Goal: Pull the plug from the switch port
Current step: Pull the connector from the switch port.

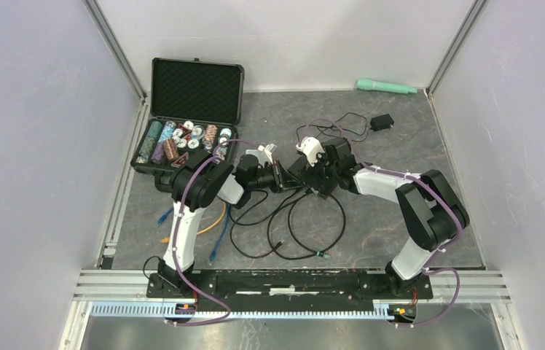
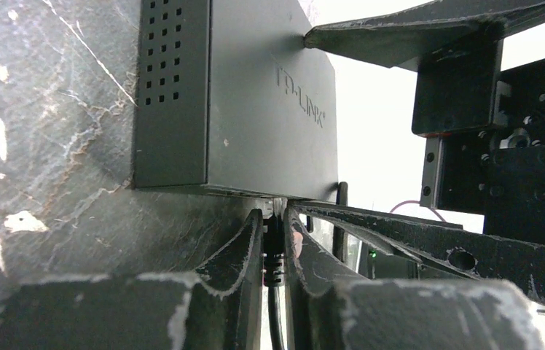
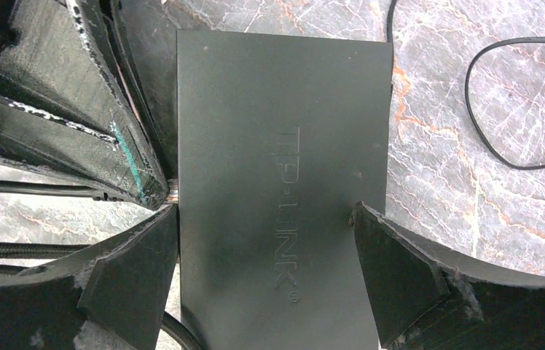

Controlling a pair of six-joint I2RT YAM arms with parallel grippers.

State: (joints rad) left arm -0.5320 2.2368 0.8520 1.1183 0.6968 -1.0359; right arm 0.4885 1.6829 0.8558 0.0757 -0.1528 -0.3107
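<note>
Locate the open black case (image 1: 197, 91) at the far-left corner of the table (image 1: 415, 146). Its foam-lined lid stands raised, and the lower half holds rows of multicoloured poker chips (image 1: 182, 138) lying on edge in its slots. Note that this is the only container in view. Find the switch (image 3: 277, 146) lying flat near the centre of the table, between the two wrists and largely hidden by them from above. It is a flat, dark grey rectangular box. The embossed TP-LINK lettering (image 3: 288, 211) runs along its top face, and a grid of small vent holes (image 2: 160, 51) marks one side wall. The plug (image 2: 273, 251) is black with a ribbed boot, and it sits at the port face of the switch with its black cable (image 2: 275, 321) trailing back towards the camera. Observe that the left gripper (image 2: 274, 215) is pinched narrowly on this plug, with one finger (image 2: 240, 255) on each side of the boot. The right gripper (image 3: 264, 210) is spread wide across the switch body, with one fingertip at the port-side edge and the other over the top face. Loose black cables (image 1: 313, 226), blue cables (image 1: 217, 248) and a yellow cable (image 1: 215, 222) lie on the near side of the switch. A black power adapter (image 1: 381, 122) lies beyond it.
</note>
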